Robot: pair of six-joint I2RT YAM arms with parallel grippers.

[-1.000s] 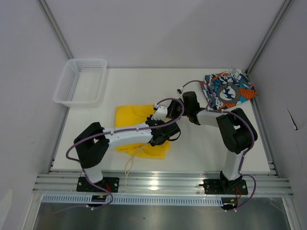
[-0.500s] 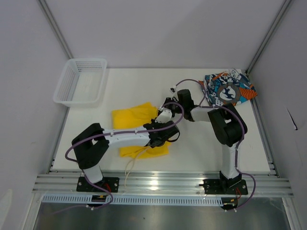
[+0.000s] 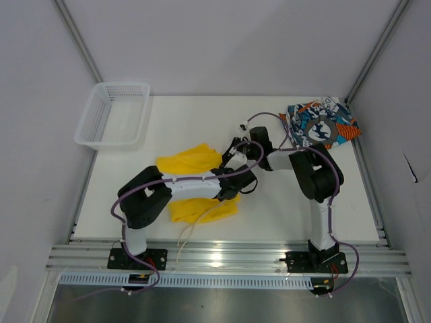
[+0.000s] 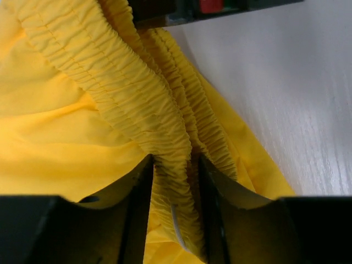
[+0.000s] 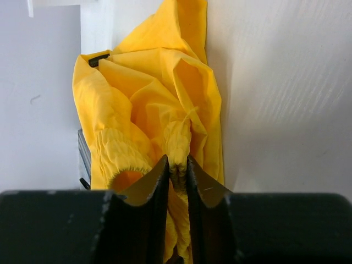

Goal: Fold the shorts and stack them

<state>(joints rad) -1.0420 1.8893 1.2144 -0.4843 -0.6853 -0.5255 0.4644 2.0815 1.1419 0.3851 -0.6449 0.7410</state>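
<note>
The yellow shorts lie bunched in the middle of the table, both grippers at their right edge. My left gripper stands slightly open with the gathered elastic waistband running between its fingers, a thin dark gap on one side. My right gripper is shut on a pinched fold of the yellow shorts, which hang crumpled beyond its fingertips. The printed shorts, blue, orange, black and white, lie in the far right corner, away from both grippers.
A white mesh basket stands at the far left of the table. The white drawstring trails from the yellow shorts over the table's near edge. Grey walls close in both sides.
The left jaws have parted from a tight grip on the waistband. The right gripper moved left with its fold.
</note>
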